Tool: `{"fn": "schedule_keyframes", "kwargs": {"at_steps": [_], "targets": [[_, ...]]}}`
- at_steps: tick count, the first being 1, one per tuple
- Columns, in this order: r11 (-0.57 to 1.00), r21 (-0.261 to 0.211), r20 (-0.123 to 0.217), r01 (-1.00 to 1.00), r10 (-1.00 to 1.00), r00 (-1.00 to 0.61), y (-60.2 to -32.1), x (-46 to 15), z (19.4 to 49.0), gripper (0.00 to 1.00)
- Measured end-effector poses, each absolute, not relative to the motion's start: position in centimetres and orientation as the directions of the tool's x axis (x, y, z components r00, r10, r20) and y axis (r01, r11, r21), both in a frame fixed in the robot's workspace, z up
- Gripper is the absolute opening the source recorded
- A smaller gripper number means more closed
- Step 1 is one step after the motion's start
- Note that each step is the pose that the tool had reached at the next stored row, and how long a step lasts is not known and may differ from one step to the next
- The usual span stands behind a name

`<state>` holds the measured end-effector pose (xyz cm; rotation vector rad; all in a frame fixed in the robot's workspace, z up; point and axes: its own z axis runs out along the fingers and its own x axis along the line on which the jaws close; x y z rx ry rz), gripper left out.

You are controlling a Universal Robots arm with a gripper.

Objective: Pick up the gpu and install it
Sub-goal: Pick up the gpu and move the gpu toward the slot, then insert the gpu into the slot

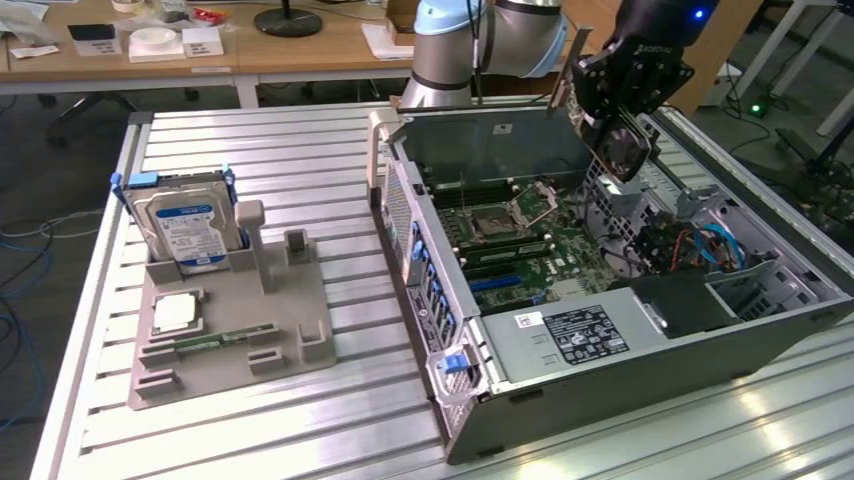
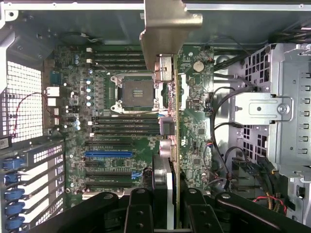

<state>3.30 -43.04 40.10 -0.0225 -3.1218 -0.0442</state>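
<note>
The thin, flat, dark circuit card with a silver-grey metal end, the gpu [image 2: 167, 128], was held tight between the fingers of the black gripper [image 2: 167, 211]. It was hung on its edge above the green board [image 2: 121, 126] inside the open grey metal computer case [image 1: 747, 340], not yet pushed in. The picking up seemed done. A careful line-up, most likely with the long blue slot [image 2: 108, 153], was called for.

1 gpu [image 1: 622, 148], 1 HDD [image 1: 187, 225], 1 PC case [image 1: 627, 385] — 1 grey parts tray [image 1: 287, 305].
</note>
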Motion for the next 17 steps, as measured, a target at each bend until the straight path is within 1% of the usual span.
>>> {"fn": "schedule_keyframes", "kwargs": {"at_steps": [12,17], "targets": [[1.000,0.028,0.020,0.012,0.011,-1.000,-43.03,3.29,40.10,0.28],[0.999,0.028,0.019,-0.031,-0.032,-0.999,-43.04,3.24,40.10,0.28]]}}
